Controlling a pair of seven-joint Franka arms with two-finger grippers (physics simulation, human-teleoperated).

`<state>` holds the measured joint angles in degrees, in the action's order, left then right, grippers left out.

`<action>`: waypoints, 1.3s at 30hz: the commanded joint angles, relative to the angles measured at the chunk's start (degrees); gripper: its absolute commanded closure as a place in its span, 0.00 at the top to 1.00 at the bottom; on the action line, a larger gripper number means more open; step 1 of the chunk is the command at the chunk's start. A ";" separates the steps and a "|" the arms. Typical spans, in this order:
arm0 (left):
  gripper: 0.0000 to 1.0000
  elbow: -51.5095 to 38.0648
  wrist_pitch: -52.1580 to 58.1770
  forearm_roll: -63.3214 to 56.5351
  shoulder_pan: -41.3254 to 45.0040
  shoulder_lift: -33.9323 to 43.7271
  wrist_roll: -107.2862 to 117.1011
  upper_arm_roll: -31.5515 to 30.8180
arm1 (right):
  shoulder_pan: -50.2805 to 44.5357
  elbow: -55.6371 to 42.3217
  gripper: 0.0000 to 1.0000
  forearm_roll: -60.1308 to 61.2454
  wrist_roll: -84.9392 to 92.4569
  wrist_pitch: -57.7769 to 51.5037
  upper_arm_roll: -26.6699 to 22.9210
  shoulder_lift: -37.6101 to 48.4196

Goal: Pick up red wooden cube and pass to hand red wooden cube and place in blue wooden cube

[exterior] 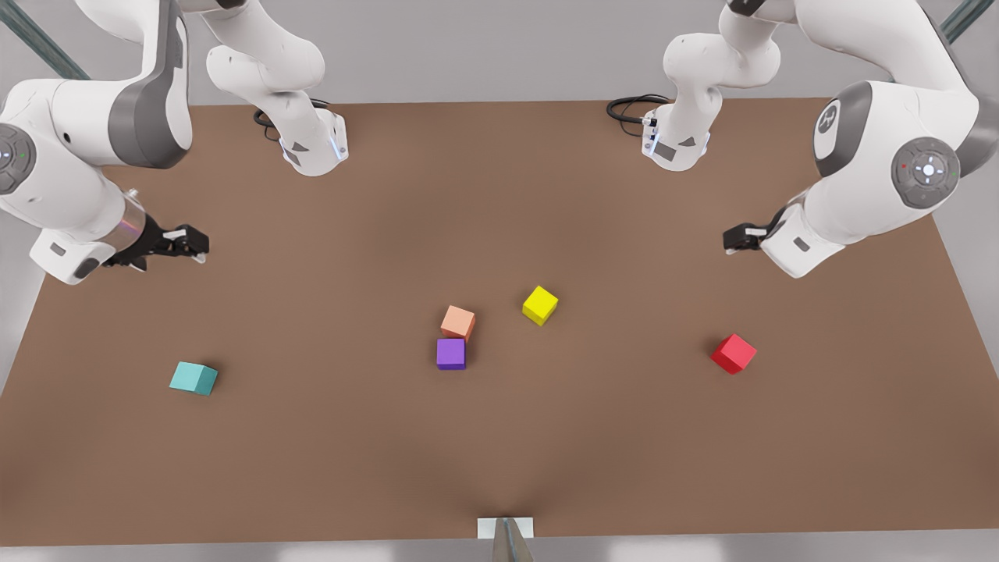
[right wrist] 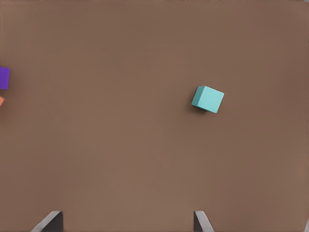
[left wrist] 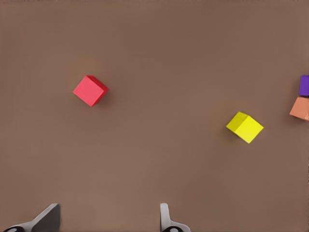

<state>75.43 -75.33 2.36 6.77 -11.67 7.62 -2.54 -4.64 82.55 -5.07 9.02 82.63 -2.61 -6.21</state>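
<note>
left gripper, fingers spread and empty, hangs at the front view's right above the red cube, placed to descend; right gripper, likewise spread, waits over the teal cube.

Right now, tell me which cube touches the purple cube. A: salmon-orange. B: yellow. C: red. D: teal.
A: in the front view the salmon-orange cube sits against the purple cube at the table's middle, while the other cubes lie well apart from it.
</note>
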 commanded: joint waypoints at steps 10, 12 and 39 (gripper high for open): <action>1.00 -0.20 -24.42 0.45 -0.18 -21.81 18.48 6.58 | 1.65 0.24 1.00 2.78 4.25 2.36 -0.20 -0.29; 1.00 0.50 -30.05 0.80 -1.49 -24.63 21.82 7.28 | 1.65 0.24 1.00 2.87 4.25 2.27 -0.20 -0.21; 1.00 23.18 -52.47 5.38 -5.01 -24.98 48.54 9.22 | 1.83 0.77 1.00 3.31 4.60 2.27 -0.11 -0.47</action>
<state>98.64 -125.37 7.85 1.83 -36.58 44.63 6.68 -2.86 83.33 -1.80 13.00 84.98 -2.73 -6.75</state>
